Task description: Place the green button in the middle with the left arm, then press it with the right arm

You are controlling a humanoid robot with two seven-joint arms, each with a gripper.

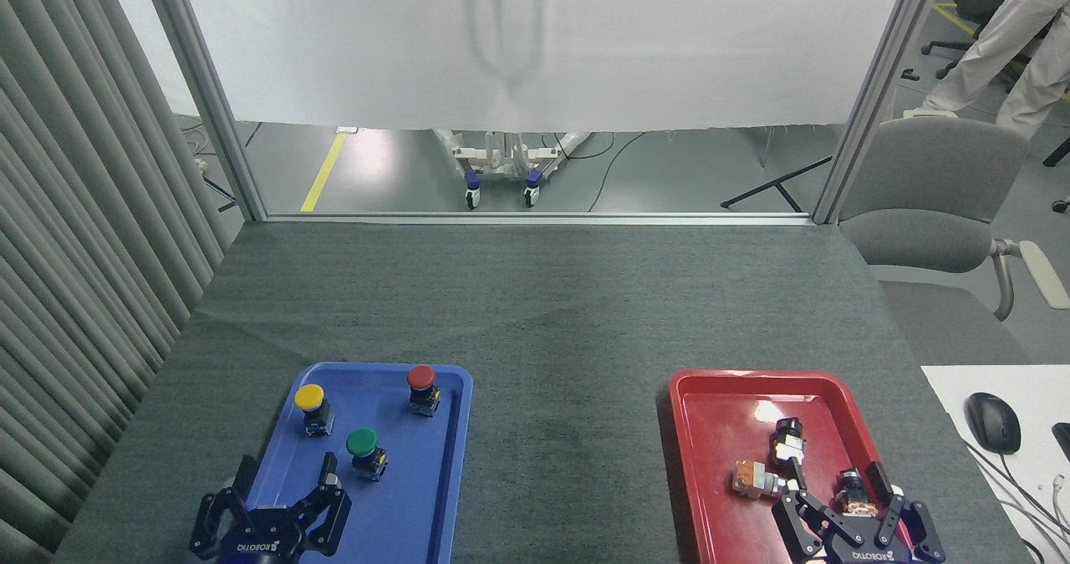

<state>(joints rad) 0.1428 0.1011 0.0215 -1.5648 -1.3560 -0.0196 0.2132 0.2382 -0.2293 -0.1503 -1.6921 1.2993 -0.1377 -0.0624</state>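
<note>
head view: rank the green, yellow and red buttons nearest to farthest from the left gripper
Measured from the left gripper, which is open at the blue tray's near left corner:
1. Green button, just ahead and to its right, mid-tray.
2. Yellow button, farther ahead, on the tray's left side.
3. Red button, at the tray's far right.

"ROBOTIQ" lettering on left pincer (280,485) and right pincer (844,497)
</note>
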